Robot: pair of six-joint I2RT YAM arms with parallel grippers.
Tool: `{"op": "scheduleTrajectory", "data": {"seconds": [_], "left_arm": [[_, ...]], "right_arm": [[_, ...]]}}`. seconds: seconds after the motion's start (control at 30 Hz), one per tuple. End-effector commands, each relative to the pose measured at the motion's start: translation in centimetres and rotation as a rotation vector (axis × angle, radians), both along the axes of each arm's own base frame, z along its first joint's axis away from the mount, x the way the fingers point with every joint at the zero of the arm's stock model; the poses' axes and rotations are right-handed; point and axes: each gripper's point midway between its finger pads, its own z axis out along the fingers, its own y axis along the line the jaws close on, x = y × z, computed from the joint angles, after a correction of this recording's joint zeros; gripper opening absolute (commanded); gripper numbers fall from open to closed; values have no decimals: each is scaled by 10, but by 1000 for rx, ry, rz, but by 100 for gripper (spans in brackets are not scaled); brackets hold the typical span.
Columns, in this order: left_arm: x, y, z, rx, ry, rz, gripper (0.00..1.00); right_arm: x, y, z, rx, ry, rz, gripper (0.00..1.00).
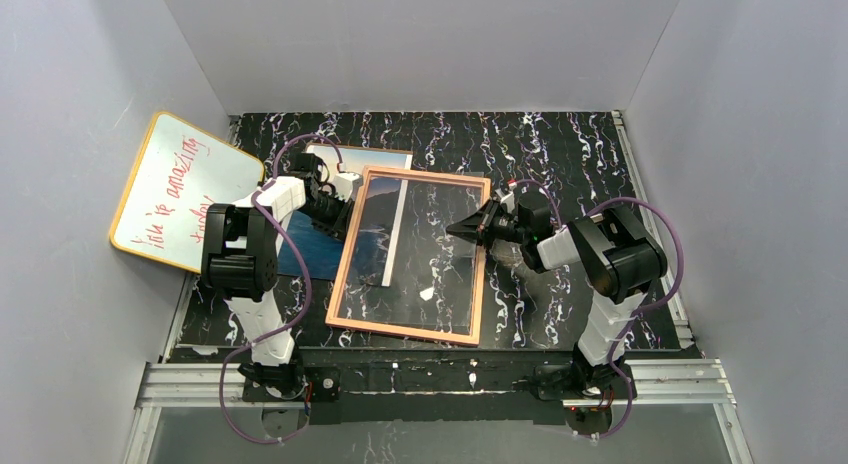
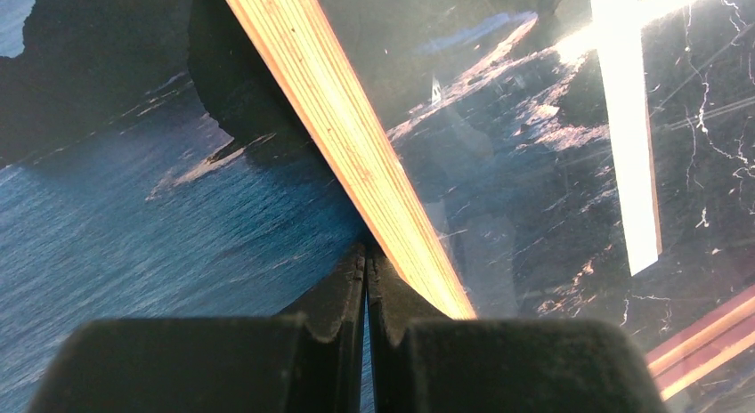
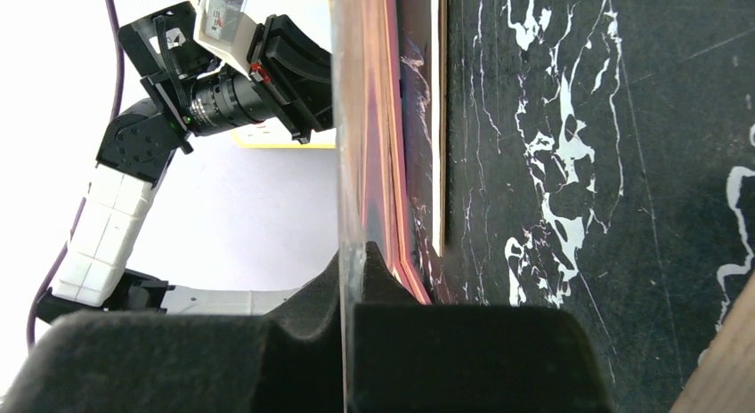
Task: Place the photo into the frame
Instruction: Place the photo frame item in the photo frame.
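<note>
**Clear pane pinched at one edge**

The right gripper is clamped on the pink frame's thin clear pane, which shows the marbled tabletop. The left gripper, fingers pressed together, sits at the opposite rail. The glossy blue-sea photo lies beneath it.

Left arm: elbow raised, forearm reaching forward and inward. Left gripper: jaws pressed fully together. Right arm: elbow raised, forearm extended towards the left arm. Right gripper: jaws clamped on the clear pane's edge.
</note>
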Motion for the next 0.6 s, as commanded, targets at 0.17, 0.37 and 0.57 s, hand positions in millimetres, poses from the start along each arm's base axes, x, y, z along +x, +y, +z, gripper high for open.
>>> {"op": "scheduleTrajectory", "data": {"seconds": [0.17, 0.37, 0.57], "left_arm": [[-23, 2, -12, 35, 80, -26, 0], [-23, 1, -13, 34, 82, -27, 0], [-24, 1, -12, 37, 78, -31, 0]], "right_arm": [[13, 3, 31, -6, -151, 13, 1], [17, 3, 38, -45, -199, 8, 1], [19, 5, 30, -16, -163, -1, 1]]}}
